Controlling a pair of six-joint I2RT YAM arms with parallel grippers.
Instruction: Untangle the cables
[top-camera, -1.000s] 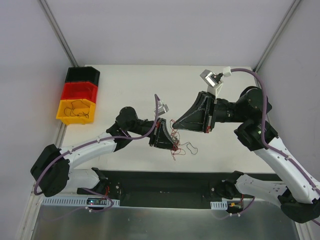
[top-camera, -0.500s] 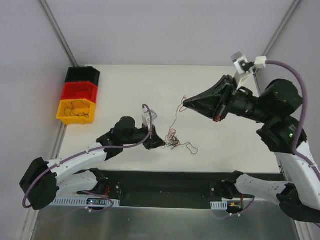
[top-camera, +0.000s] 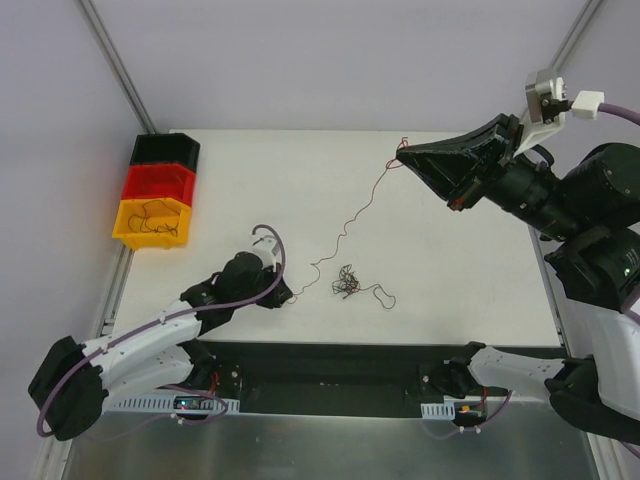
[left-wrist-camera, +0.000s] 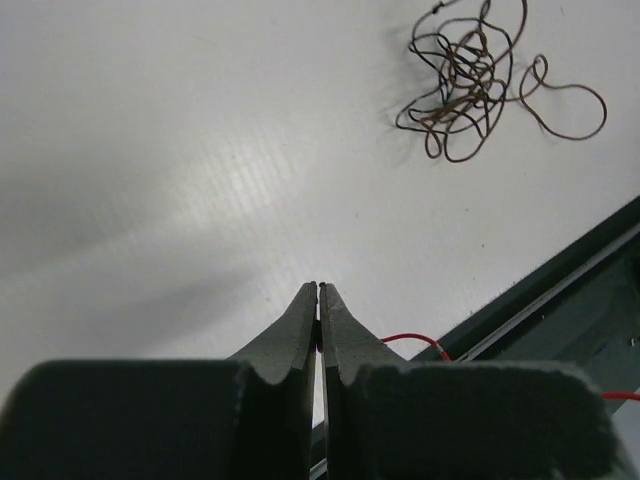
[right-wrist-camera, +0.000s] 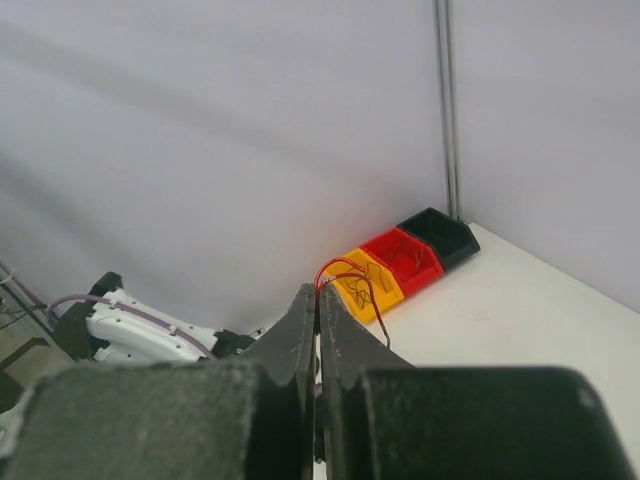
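A small tangle of dark red, brown and black cables (top-camera: 347, 282) lies on the white table (top-camera: 240, 180); the left wrist view shows the tangle (left-wrist-camera: 468, 80) ahead and to the right. One red cable (top-camera: 350, 218) runs free of the heap, strung from my right gripper (top-camera: 400, 153), raised at the far right, down to my left gripper (top-camera: 289, 297), low on the table left of the heap. The right gripper (right-wrist-camera: 320, 290) is shut on the red cable's looped end (right-wrist-camera: 345, 266). The left gripper (left-wrist-camera: 320, 287) is shut, with the red cable's other end (left-wrist-camera: 415, 340) poking out beside its right finger.
Three stacked bins stand at the table's left edge: black (top-camera: 165, 150), red (top-camera: 158, 182) and yellow (top-camera: 150, 225), the yellow one holding thin wires. A dark rail (top-camera: 330, 365) runs along the near edge by the arm bases. Grey walls enclose the table.
My right gripper has risen and swung far right, drawing a red cable out of the tangle. My left gripper has pulled back to the left, away from the heap, which stays on the table.
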